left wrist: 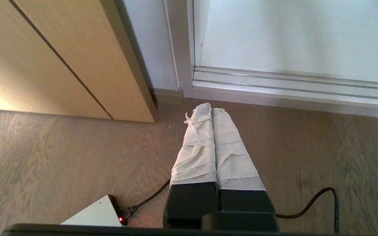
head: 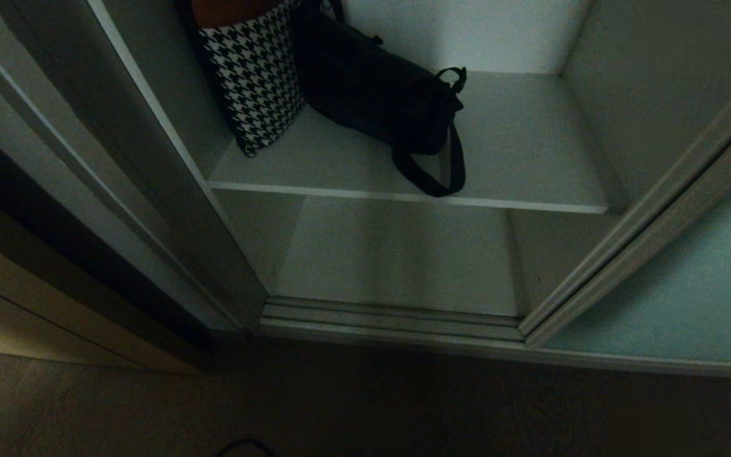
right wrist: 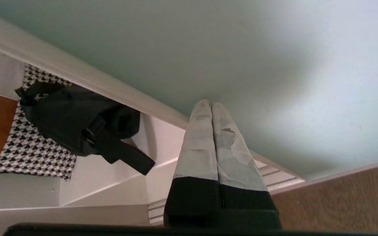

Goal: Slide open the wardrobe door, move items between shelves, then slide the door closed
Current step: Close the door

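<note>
So the sliding wardrobe door (head: 689,279) is already slid open, sitting off at about 4 o'clock in the head view with the whole opening exposed. Upper shelf (head: 530,158) has the black bag (head: 372,89) on it around 12 o'clock, strap loop hanging over the front edge, leaning on a houndstooth cushion (head: 254,79) at 11. Lower shelf (head: 397,254) shows nothing on it, so I'd say just the closing is left.

Right gripper (right wrist: 211,106) is up close to the door panel, jaws pressed together, holding nothing. Left gripper (left wrist: 212,109) is parked over the floor, jaws together too.

No readable brands or writing anywhere.
</note>
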You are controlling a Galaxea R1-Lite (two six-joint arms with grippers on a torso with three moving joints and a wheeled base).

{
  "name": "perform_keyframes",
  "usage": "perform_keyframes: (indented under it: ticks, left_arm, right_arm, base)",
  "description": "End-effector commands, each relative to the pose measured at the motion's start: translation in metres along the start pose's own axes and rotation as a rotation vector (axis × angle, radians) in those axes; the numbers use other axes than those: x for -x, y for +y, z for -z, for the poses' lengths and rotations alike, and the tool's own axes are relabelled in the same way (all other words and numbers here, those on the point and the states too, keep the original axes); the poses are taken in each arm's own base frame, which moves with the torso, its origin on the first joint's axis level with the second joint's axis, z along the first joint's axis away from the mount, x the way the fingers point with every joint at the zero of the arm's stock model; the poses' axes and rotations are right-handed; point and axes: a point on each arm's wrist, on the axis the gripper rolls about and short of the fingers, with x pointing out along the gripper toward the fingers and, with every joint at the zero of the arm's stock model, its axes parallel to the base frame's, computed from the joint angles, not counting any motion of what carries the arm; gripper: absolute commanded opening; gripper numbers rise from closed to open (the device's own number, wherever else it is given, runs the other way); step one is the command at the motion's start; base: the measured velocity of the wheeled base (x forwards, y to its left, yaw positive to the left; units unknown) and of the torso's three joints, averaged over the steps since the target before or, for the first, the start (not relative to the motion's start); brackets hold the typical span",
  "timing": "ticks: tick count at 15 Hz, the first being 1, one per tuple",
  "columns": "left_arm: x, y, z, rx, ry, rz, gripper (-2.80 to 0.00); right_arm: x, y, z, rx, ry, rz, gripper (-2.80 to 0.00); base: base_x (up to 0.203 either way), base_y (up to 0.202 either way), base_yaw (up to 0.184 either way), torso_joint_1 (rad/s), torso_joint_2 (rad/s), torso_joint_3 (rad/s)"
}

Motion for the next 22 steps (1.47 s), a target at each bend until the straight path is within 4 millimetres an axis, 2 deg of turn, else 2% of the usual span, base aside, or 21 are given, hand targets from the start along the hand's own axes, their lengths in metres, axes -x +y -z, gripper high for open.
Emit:
perform_keyframes:
  ticks: [1,3,7,11,16,18,20,22]
  left_arm:
    - [0.000,0.000,0.000,0.000,0.001,0.000,-2.80]
    - [0.000,0.000,0.000,0.000,0.002,0.000,-2.80]
    - [0.000,0.000,0.000,0.000,0.002,0.000,-2.80]
    - [0.000,0.000,0.000,0.000,0.000,0.000,-2.80]
    - [0.000,0.000,0.000,0.000,0.002,0.000,-2.80]
    - [0.000,0.000,0.000,0.000,0.000,0.000,-2.80]
    - [0.000,0.000,0.000,-0.001,0.000,0.000,-2.80]
    - [0.000,0.000,0.000,0.000,0.002,0.000,-2.80]
  right_arm:
    - [-0.005,-0.003,0.002,-0.009,0.016,0.009,-2.80]
    - [-0.010,-0.007,0.004,-0.015,0.030,0.020,-2.80]
    - [-0.003,-0.005,0.008,-0.011,0.074,-0.035,-2.80]
    - [-0.006,-0.002,0.014,-0.006,0.109,-0.063,-2.80]
    - [-0.008,0.013,0.034,0.037,0.219,-0.186,-2.80]
    - [0.000,0.026,0.047,0.084,0.277,-0.301,-2.80]
    - [0.023,0.033,0.055,0.113,0.301,-0.407,-2.80]
    - [0.044,0.031,0.057,0.121,0.275,-0.459,-2.80]
  base:
    - [0.000,0.000,0.000,0.000,0.00,0.000]
    - [0.000,0.000,0.000,0.000,0.00,0.000]
    - [0.000,0.000,0.000,0.000,0.00,0.000]
    - [0.000,0.000,0.000,0.000,0.00,0.000]
    - [0.000,0.000,0.000,0.000,0.00,0.000]
    - [0.000,0.000,0.000,0.000,0.00,0.000]
    - [0.000,0.000,0.000,0.000,0.00,0.000]
    - [0.000,0.000,0.000,0.000,0.00,0.000]
